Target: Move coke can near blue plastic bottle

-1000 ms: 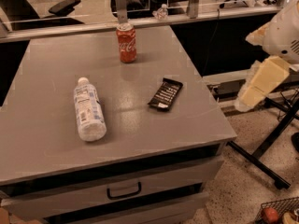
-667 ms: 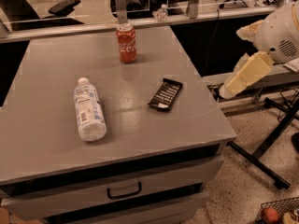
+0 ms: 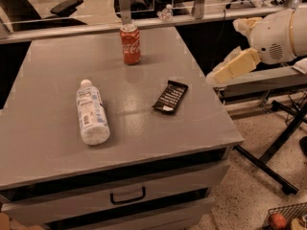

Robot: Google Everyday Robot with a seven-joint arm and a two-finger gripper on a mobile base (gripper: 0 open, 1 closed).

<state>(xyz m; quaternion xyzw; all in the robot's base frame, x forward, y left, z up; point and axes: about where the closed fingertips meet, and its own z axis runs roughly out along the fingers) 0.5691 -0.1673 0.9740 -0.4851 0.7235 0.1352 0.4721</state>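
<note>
The coke can (image 3: 130,44) stands upright at the far middle of the grey table (image 3: 43,152). The blue plastic bottle (image 3: 91,111) lies on its side at the left middle of the table, white cap pointing away from me. The can is well apart from the bottle, beyond it and to the right. My gripper (image 3: 233,67), a cream-coloured part on the white arm (image 3: 276,37), hangs in the air off the table's right edge, to the right of the can and holding nothing.
A black snack packet (image 3: 170,96) lies right of the bottle. The table front has a drawer with a black handle (image 3: 128,195). Black stand legs (image 3: 278,152) and a wire basket (image 3: 285,218) are on the floor at right. A railing (image 3: 158,20) runs behind.
My arm has swung left, bringing the gripper closer to the table's right edge. The can, bottle and packet have not moved.
</note>
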